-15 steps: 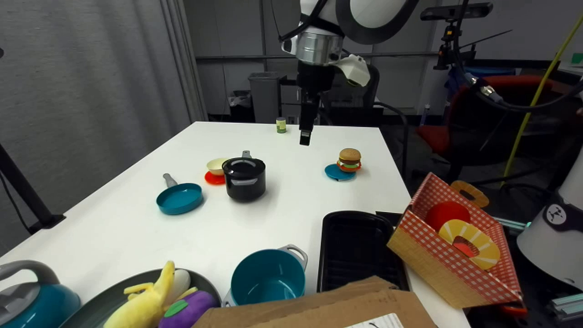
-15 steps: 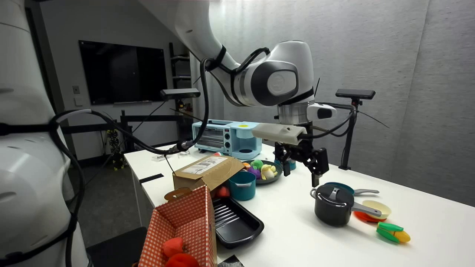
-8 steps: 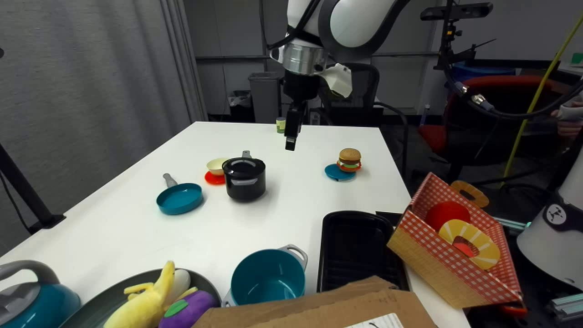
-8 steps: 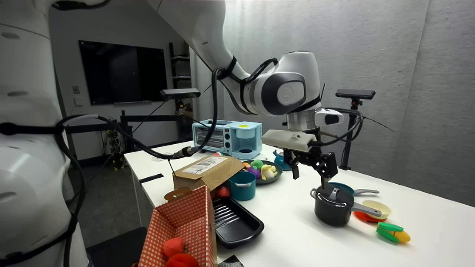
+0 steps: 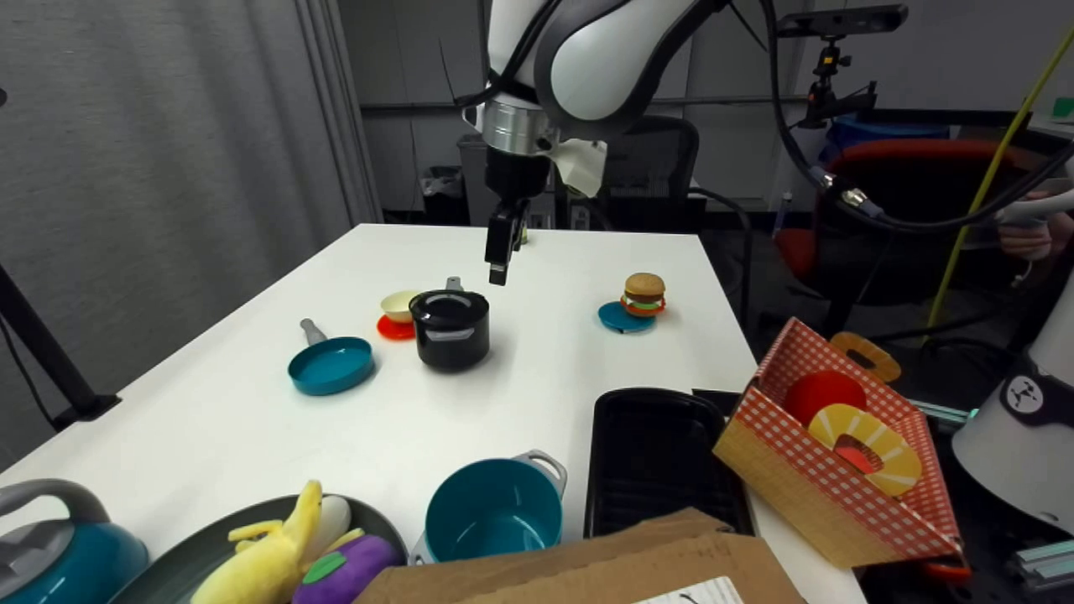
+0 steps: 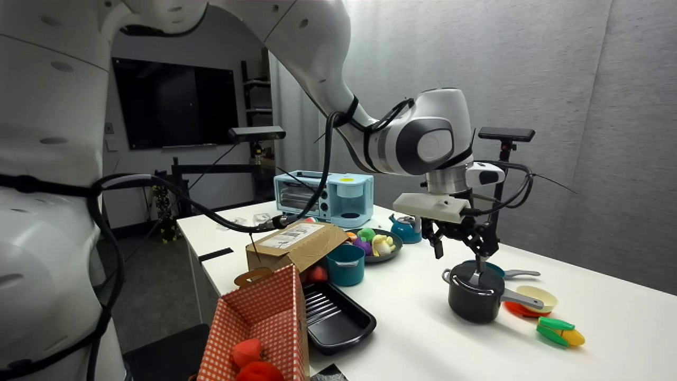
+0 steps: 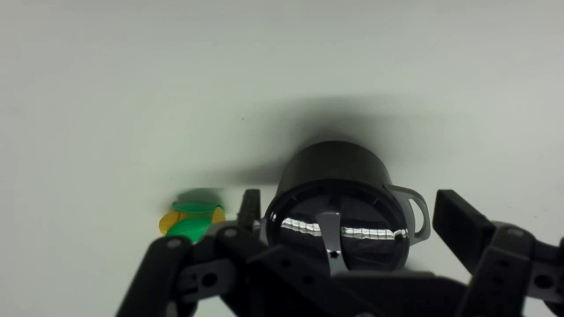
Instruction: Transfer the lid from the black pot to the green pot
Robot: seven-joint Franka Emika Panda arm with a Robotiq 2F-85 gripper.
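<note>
At right in an exterior view, your black gripper [image 6: 459, 258] hung spread, empty, near the round, dark, glassy lid [image 6: 487, 280] on the squat black pot [image 6: 475, 307]; centring over the lid's grey strap [image 6: 475, 279] before descending seemed wise. Farther, mid-frame, stood the deep teal pot [image 6: 346, 270].

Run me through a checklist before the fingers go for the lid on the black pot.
1. Lid level on black pot: ok.
2. Fingers down at the lid: not ok, they stand apart from it in an exterior view.
3. Fingers open: ok.
4. Lid handle between them in the wrist view: ok.
5. Green pot uncovered: ok.
6. Green pot clear of cardboard box: cannot tell; the box hides part of it in an exterior view.
</note>
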